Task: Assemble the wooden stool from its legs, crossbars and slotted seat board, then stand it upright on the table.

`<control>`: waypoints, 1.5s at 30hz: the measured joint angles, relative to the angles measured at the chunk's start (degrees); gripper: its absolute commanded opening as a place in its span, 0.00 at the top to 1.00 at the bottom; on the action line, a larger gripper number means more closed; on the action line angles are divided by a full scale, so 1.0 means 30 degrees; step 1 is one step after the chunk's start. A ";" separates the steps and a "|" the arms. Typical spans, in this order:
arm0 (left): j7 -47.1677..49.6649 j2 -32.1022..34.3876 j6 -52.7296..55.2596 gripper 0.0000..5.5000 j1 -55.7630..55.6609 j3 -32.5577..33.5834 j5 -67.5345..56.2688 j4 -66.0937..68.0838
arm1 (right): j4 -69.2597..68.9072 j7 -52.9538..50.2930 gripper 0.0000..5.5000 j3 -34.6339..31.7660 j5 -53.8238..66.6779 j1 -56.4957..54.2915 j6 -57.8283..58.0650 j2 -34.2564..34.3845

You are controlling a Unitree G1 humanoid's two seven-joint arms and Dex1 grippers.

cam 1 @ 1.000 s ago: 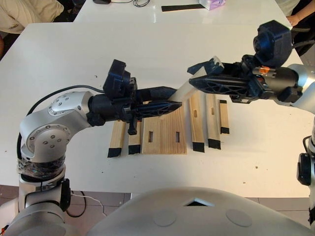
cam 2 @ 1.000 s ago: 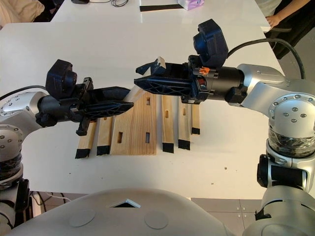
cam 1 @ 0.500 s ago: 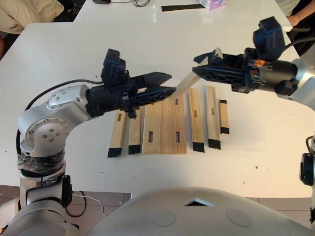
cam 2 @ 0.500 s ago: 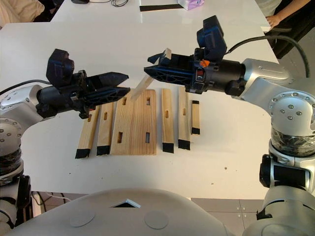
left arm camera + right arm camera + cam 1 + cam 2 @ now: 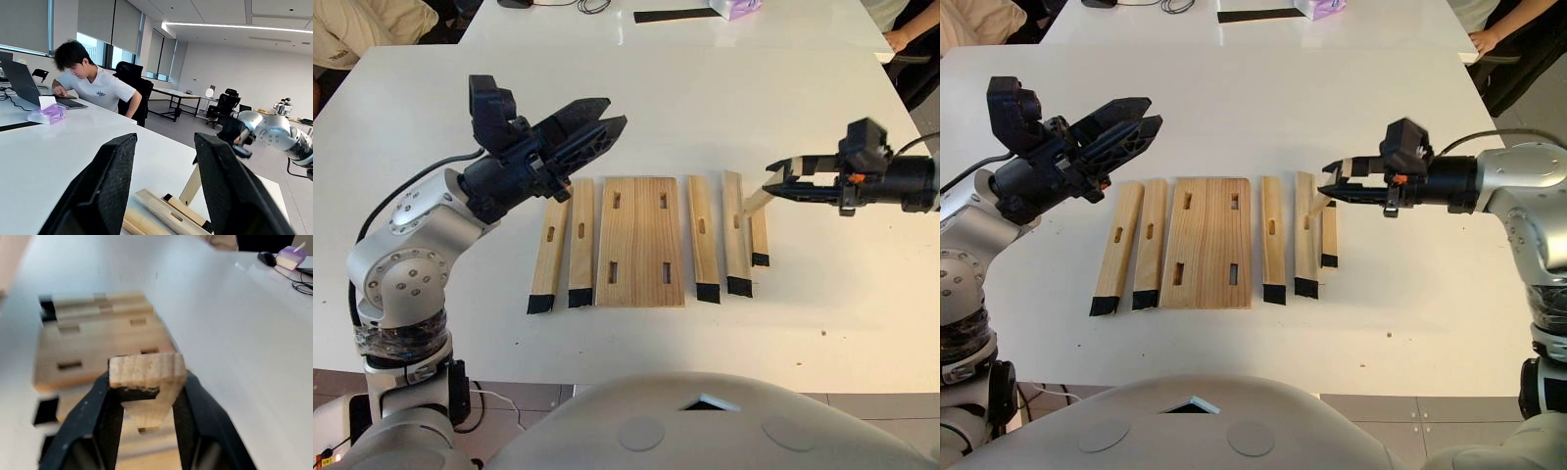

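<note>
The slotted seat board [image 5: 639, 240] lies flat mid-table, with two black-tipped legs [image 5: 551, 247] to its left and two more [image 5: 702, 235] to its right. A shorter bar [image 5: 760, 238] lies at the far right of the row. My right gripper [image 5: 776, 182] hovers just right of that row, shut on a short wooden crossbar [image 5: 757, 201] that slants down toward the pieces; the right wrist view shows its end [image 5: 146, 382] clamped between the fingers. My left gripper [image 5: 594, 116] is raised above the table, behind the left legs, open and empty, its fingers [image 5: 117, 186] only partly spread.
The white table [image 5: 724, 98] is bare behind the row of parts and along its front edge. On a second table farther back sit a purple box [image 5: 736, 8] and a black strip [image 5: 675, 15].
The two grippers have drawn apart from over the seat board. My left gripper let go of the crossbar and pulled back left and up; my right carried the crossbar right and lower.
</note>
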 measured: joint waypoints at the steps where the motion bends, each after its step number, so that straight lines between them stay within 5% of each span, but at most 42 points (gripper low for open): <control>1: 0.0003 -0.0050 -0.0076 0.60 0.0054 -0.0142 0.0075 -0.0047 | 0.0207 0.0074 0.76 0.0241 -0.0449 0.0142 -0.0634 0.0183; 18: -0.0462 0.0085 0.0283 0.60 0.0189 -0.0557 -0.0145 -0.0222 | 0.1095 0.0195 0.76 0.0814 -0.3587 0.1172 -0.4823 0.1703; 45: -0.0756 0.0176 0.0365 0.60 0.0657 -0.1236 0.0025 -0.0552 | 0.1476 -0.0093 0.76 0.1226 -0.3674 0.0507 -0.4506 0.2939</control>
